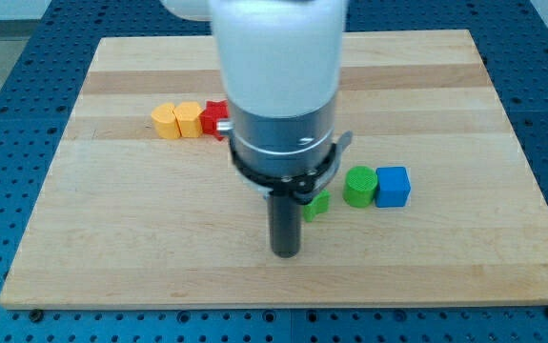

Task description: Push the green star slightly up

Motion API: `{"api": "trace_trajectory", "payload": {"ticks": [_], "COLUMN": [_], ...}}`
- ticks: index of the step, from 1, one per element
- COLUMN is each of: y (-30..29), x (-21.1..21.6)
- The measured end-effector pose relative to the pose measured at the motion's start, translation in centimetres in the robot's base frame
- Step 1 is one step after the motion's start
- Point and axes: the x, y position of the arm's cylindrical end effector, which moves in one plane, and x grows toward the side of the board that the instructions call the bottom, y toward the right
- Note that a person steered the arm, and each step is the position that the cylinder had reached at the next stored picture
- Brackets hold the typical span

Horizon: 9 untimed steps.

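My tip point(285, 253) holds nothing, just below-left of the half-hidden green star point(317, 204). Push off-centre and it'll slide right into the green cylinder point(358, 186).

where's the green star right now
The green star sits just right of centre on the board, mostly hidden behind the arm, immediately right of my tip and left of the green cylinder.

A light wooden board point(111, 248) carries six blocks: two yellow blocks point(177, 120) touching a red block point(215, 116) at upper left; a partly hidden green star point(317, 204), green cylinder point(358, 186) and blue cube point(393, 186) at centre right.
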Motion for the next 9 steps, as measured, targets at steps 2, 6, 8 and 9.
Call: {"api": "trace_trajectory", "payload": {"ticks": [2, 6, 8, 9], "y": [0.7, 3.7, 3.6, 3.3], "x": [-1.4, -2.4, -1.9, 1.2]}}
